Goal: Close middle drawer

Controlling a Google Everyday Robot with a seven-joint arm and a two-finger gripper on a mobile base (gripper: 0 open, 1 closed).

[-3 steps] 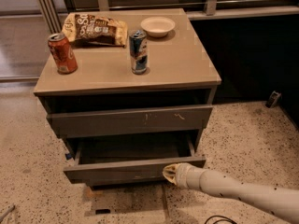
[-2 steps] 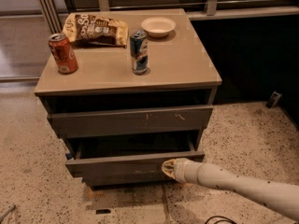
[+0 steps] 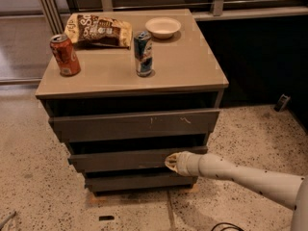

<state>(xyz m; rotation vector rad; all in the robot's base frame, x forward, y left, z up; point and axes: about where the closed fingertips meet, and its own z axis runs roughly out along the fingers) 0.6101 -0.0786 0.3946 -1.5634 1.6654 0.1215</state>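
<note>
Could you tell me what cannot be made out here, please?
Camera view: middle drawer interior, hidden under the scratched drawer front above.
Camera view: whether the tool at its front touches it; the tool's own body hides that.
Camera view: arm base, cut off at right edge.

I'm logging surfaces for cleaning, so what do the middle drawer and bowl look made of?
Middle drawer: likely laminate or painted board, matte grey-brown, flat, no visible grain. Bowl: ceramic or plastic, smooth off-white; cannot tell which. The gripper is at the drawer's front, right of centre.
</note>
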